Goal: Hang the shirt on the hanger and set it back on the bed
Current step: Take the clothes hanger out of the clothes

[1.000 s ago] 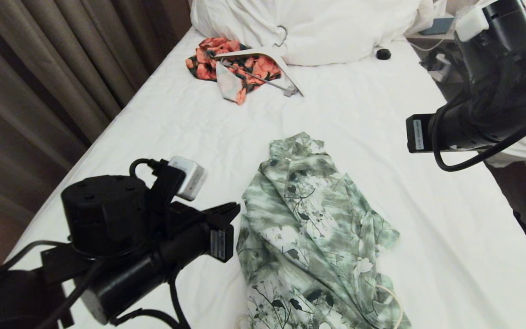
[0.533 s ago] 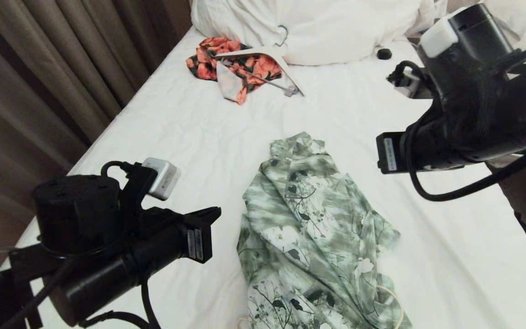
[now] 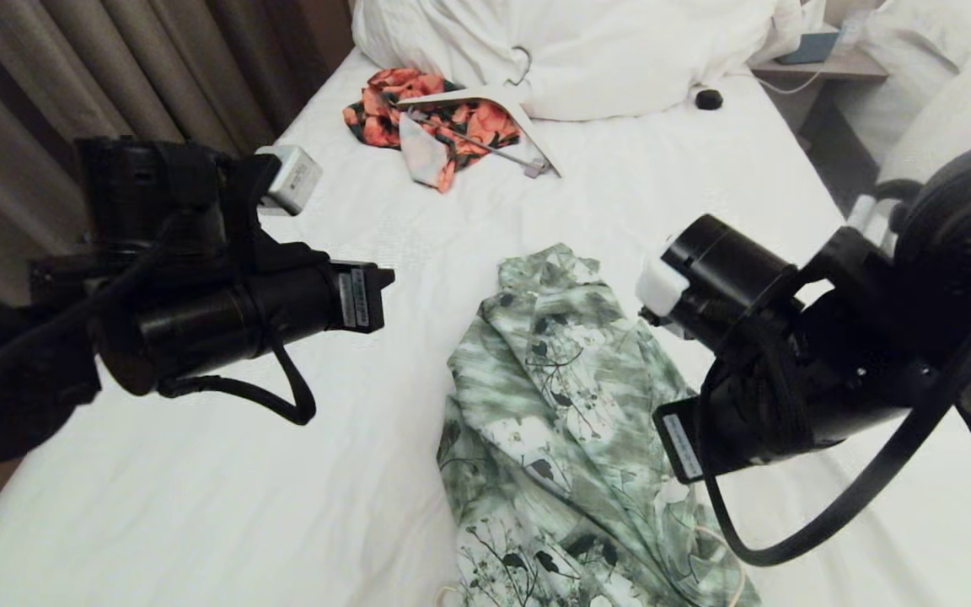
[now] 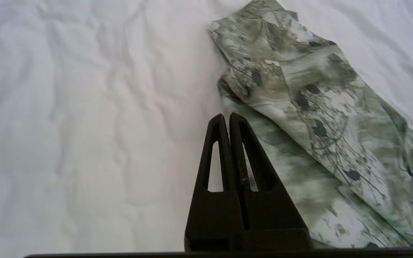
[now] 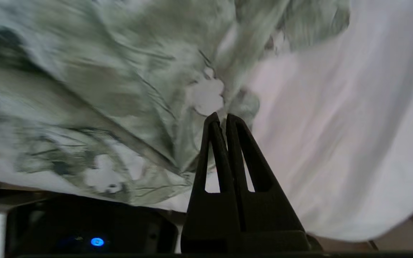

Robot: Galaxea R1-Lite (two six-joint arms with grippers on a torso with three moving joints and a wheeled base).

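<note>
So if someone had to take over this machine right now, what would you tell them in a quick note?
Left gripper: fingers shut, empty, above the sheet beside the shirt's collar end.
Right gripper: fingers shut, empty, over the shirt's other side.
Shirt: crumpled on the bed, not held.
Hanger: on the orange floral cloth at the far end of the bed, by the pillow.
Done: shirt and hanger lie on the bed; the shirt is not hung on it.
Left: hang the shirt on the hanger and set it back on the bed.

No readable text; white stickers on both arms illegible.
</note>
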